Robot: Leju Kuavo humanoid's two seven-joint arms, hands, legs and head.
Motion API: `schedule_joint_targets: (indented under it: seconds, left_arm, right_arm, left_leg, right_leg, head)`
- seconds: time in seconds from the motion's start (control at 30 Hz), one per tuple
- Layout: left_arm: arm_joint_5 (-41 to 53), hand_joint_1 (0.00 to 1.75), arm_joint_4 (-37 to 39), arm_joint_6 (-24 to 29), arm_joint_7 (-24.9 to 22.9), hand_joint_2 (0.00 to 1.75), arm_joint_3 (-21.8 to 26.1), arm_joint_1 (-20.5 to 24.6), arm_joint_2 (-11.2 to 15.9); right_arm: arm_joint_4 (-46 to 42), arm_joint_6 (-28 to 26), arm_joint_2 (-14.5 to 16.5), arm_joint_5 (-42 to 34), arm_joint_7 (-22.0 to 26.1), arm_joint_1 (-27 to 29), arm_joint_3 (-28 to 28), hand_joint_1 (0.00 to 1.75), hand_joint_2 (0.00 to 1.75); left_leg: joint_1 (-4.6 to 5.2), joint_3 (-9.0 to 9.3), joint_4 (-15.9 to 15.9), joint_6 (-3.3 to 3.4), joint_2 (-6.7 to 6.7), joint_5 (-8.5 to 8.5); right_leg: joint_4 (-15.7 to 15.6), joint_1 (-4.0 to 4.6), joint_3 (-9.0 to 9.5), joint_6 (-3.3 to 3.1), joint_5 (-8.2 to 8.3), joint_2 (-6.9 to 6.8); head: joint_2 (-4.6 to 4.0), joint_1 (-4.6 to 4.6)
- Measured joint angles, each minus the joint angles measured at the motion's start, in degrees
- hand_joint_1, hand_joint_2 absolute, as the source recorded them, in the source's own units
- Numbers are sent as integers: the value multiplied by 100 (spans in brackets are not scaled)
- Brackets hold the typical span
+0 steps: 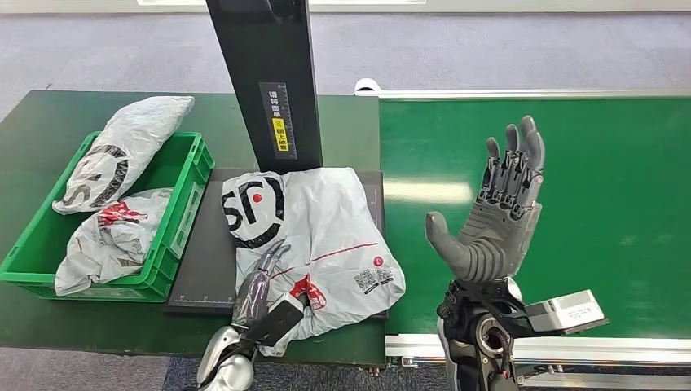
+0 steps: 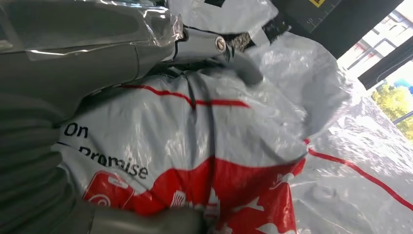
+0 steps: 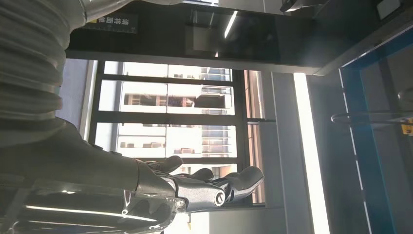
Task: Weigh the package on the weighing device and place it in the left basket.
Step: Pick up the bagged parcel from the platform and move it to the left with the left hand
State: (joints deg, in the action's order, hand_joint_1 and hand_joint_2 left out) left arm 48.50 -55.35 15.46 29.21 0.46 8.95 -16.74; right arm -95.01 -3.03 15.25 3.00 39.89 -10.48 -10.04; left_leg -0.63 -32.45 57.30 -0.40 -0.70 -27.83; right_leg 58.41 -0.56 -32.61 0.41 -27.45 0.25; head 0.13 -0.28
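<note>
Left hand (image 1: 259, 287) lies on the near edge of the package (image 1: 314, 244), fingers extended over the plastic; the left wrist view shows the thumb (image 2: 146, 223) under the bag's printed fold and a finger (image 2: 229, 53) over it, so the hand pinches the package. Right hand (image 1: 493, 220) is raised over the conveyor belt (image 1: 603, 204), upright, fingers spread and holding nothing.

Largest to smallest:
- Green surface (image 1: 49, 122) carries the scale and the basket; the conveyor belt adjoins it on the right.
- Black post (image 1: 269, 73) stands upright at the far edge of the scale and bears a yellow label.
- Scale (image 1: 204, 261), a flat black plate, lies between the basket and the belt.
- Green basket (image 1: 175, 228) sits just left of the scale and holds two grey bags (image 1: 122, 151).
- Package, grey-white with red and black print, rests on the scale, overhanging its near edge.
</note>
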Motion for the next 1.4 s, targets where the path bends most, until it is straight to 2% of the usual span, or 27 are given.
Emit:
schedule_joint_targets:
  seconds: [0.23, 0.43, 0.67, 0.8, 0.97, 1.1, 1.3, 1.4]
  left_arm:
    - [-283, 175, 338, -173, 276, 175, 38, 218, -48]
    - [-1008, 175, 188, -369, 908, 175, 119, 94, -49]
    - [-2246, 175, -1087, -572, 1080, 175, -70, -563, 34]
    - [-3233, 175, -2646, -164, 1087, 175, -618, -1061, 371]
    - [-3576, 175, -4267, 288, 1101, 175, -1110, -1424, 782]
    - [-3600, 175, -4859, 317, 1101, 175, -1269, -1553, 934]
    - [-3603, 175, -5248, 352, 1099, 175, -1370, -1630, 1051]
    - [-3713, 175, -5354, 757, 1099, 175, -1354, -1607, 1113]
  right_arm:
    - [-81, 25, 8, 24, 0, 42, 104, 0, 175]
    - [-64, 86, 50, 25, 0, -1, 245, 0, 175]
    - [-61, 28, 56, -4, 0, 11, 365, 0, 175]
    - [-61, 75, 55, -86, 0, 55, 478, 0, 175]
    - [-61, 113, 54, -111, 0, 129, 636, 0, 175]
    - [-61, 113, 54, -112, 0, 152, 678, 0, 175]
    - [-61, 113, 54, -114, 0, 159, 695, 0, 175]
    - [-66, 102, 54, -112, 0, 206, 701, 0, 175]
  left_leg:
    - [4, 38, -1, 3, -19, 4]
    - [4, 39, -1, 3, -15, 6]
    - [2, -7, 0, 1, 3, 3]
    - [0, -27, 0, 0, 6, 2]
    - [-1, -33, -1, 0, 7, 1]
    - [0, -32, 0, 0, 7, 1]
    - [0, -30, 0, 0, 6, 2]
    - [-1, -29, 0, 0, 6, 2]
  right_leg:
    - [-1, -4, 51, 3, -2, -17]
    - [1, -3, 46, 2, 0, -16]
    - [3, -1, -11, 1, 1, -2]
    - [3, 0, -33, 1, 0, 4]
    - [3, 1, -38, 1, -2, 4]
    - [2, 1, -37, 1, -1, 4]
    - [2, 1, -36, 0, 0, 4]
    - [3, 1, -38, 0, 0, 4]
  head:
    - [0, 0]
    - [0, 0]
    - [-1, -1]
    - [-1, -1]
    - [0, 0]
    - [0, 0]
    - [0, 0]
    - [0, -1]
